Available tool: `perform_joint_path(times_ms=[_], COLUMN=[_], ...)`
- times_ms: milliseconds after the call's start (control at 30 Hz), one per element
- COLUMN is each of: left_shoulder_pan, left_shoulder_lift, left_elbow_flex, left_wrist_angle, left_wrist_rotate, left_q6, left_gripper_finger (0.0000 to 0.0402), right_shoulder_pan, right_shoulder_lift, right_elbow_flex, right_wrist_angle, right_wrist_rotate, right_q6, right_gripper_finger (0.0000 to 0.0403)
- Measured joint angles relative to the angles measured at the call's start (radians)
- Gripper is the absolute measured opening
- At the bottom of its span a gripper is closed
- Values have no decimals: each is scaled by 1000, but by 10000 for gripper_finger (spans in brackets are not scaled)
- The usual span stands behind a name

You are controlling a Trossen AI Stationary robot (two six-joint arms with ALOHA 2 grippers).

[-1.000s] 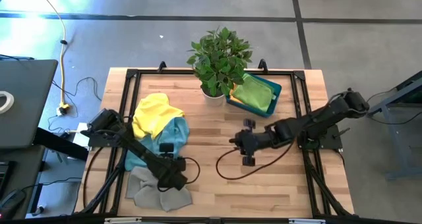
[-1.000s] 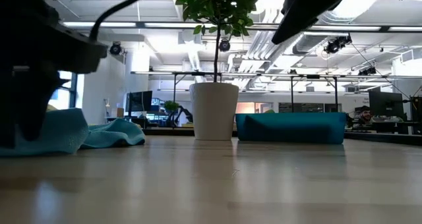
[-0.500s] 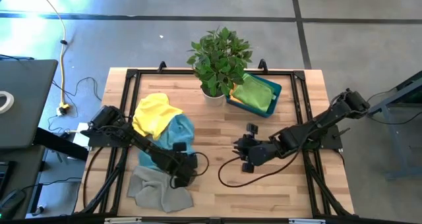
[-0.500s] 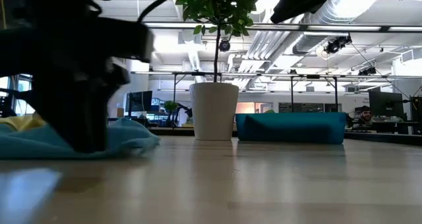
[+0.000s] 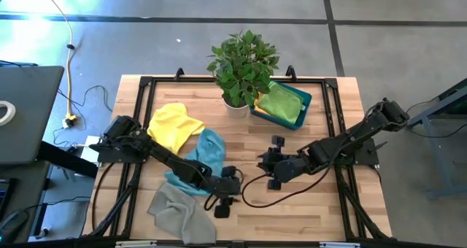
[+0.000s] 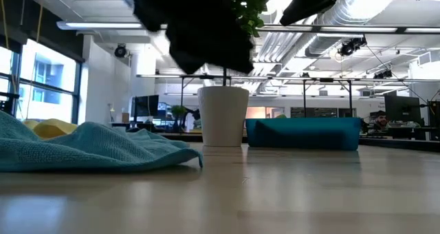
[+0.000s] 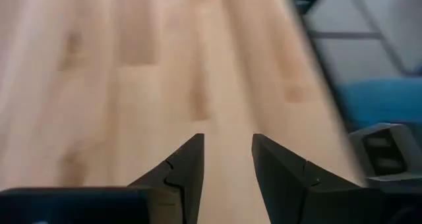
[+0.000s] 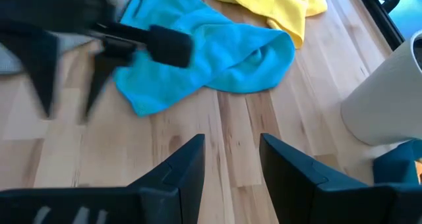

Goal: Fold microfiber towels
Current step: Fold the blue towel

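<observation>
A light blue towel (image 5: 201,157) lies crumpled on the table left of centre. A yellow towel (image 5: 174,125) lies behind it and a grey towel (image 5: 179,213) in front of it near the table's near edge. Green towels (image 5: 281,102) lie in the teal bin; the orange one shows at its left end. My left gripper (image 5: 238,192) is open and empty above bare wood just right of the blue towel (image 6: 89,148), as its wrist view (image 7: 227,148) shows. My right gripper (image 5: 261,163) is open and empty at mid-table, facing the blue towel (image 8: 211,53).
A potted plant in a white pot (image 5: 237,95) stands at the far middle, with the teal bin (image 5: 305,98) to its right. A black cable (image 5: 252,197) loops on the wood between the grippers. Bare wood lies in the near right part (image 5: 306,211).
My left gripper has gone toward the table's right edge, past the grey and blue towels, and has risen. The blue towel's right part has slid and spread toward the right, while the yellow towel has stayed. My right gripper has stayed nearly in place.
</observation>
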State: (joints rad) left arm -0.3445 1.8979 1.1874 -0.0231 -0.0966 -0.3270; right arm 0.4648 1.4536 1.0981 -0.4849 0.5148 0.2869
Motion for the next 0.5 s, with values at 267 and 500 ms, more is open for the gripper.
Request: perform_joint_path(times_ms=[267, 500], left_shoulder_pan=[-40, -87], left_shoulder_lift=[-2, 13], left_elbow_flex=[105, 100], left_wrist_angle=[-413, -797], left_wrist_rotate=[-2, -200], left_q6=[-85, -319], left_gripper_finger=[119, 119], right_shoulder_pan=[0, 0], right_shoulder_lift=[0, 0], right_elbow_flex=[0, 0], right_wrist_angle=[-5, -5], right_wrist_rotate=[0, 0], right_q6=[0, -7], right_gripper_finger=[137, 137])
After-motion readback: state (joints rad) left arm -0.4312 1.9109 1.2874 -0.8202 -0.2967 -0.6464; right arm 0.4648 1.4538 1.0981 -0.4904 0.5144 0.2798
